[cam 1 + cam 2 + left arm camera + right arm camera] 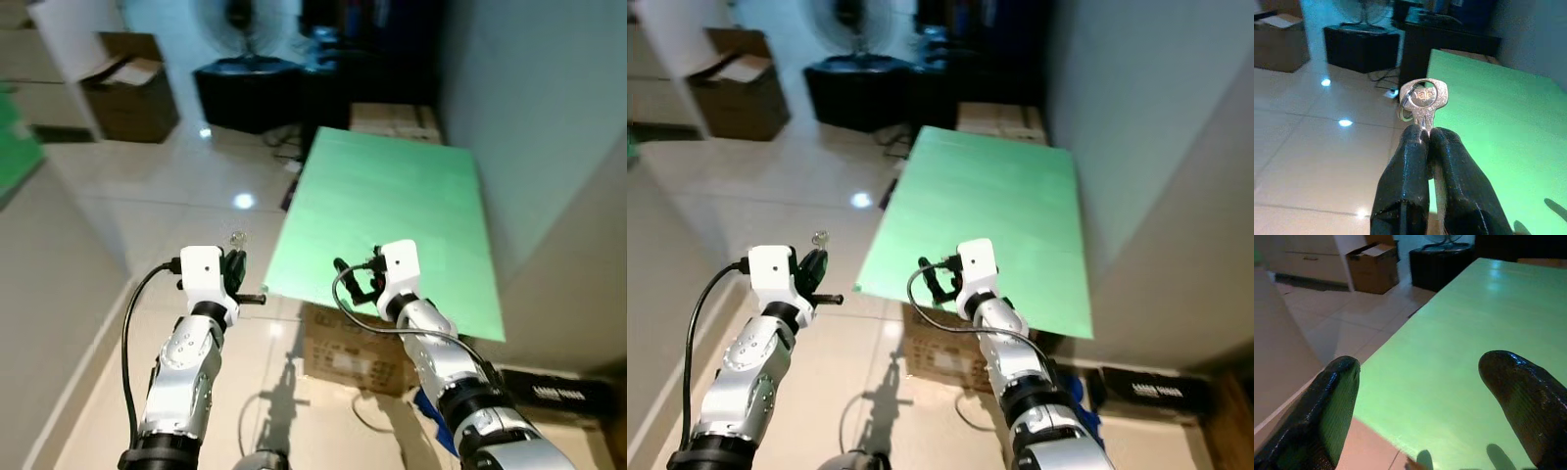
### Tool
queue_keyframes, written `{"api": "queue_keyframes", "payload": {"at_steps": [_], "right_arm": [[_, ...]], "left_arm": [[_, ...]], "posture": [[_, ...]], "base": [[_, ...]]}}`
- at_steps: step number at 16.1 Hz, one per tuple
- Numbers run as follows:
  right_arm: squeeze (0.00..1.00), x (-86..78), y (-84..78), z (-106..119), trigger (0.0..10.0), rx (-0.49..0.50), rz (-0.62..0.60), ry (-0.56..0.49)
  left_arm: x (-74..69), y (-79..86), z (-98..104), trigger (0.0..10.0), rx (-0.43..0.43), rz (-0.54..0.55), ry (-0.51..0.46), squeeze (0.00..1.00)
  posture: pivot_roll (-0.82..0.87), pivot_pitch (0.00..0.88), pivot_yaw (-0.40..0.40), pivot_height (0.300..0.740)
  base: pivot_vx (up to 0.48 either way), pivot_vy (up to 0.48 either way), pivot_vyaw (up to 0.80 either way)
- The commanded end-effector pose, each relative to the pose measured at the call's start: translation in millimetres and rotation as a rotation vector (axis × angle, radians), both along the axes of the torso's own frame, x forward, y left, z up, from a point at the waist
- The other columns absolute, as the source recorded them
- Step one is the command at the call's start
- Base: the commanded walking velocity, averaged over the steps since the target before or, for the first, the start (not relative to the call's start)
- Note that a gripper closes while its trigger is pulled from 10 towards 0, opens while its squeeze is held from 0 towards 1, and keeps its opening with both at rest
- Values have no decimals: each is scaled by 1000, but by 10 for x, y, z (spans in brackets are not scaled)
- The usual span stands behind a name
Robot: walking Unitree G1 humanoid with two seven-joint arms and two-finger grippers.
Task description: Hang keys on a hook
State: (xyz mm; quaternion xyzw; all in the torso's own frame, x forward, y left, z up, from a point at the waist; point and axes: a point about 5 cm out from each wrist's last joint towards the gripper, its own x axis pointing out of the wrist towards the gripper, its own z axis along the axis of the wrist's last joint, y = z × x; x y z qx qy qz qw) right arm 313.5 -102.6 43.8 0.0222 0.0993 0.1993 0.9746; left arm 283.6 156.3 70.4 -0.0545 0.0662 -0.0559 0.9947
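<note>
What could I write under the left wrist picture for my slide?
Left gripper pinching a silver key with its ring, beside a green board.

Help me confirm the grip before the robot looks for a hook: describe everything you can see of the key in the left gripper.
The key is silver metal with a rounded bow stamped with raised lettering and a thin split ring threaded through its hole. The left gripper is shut on its blade, so only the bow and the blade's top stick out past the black fingertips, pointing up and away. It is held in the air over the tiled floor, beside the green board, touching nothing else.
</note>
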Motion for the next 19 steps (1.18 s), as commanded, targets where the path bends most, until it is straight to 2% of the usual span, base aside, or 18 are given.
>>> {"api": "queue_keyframes", "payload": {"at_steps": [1,4,6,19], "right_arm": [[0,25,19,58,10000,-5,10,-23],[0,4,-10,50,10000,-3,0,-27],[0,-12,-85,37,10000,0,-29,-27],[0,-53,-89,2,10000,-10,-46,-17]], "left_arm": [[5,2,-18,0,18,1,11,0],[12,25,-87,0,26,25,33,0],[64,15,-163,0,33,29,58,0],[131,-45,-204,0,65,-5,53,0]], "posture": [[-67,0,46,740],[-71,0,51,740],[-89,0,62,740],[-104,0,76,740]], "base": [[0,0,706],[0,0,700],[0,0,700],[0,0,685]]}}
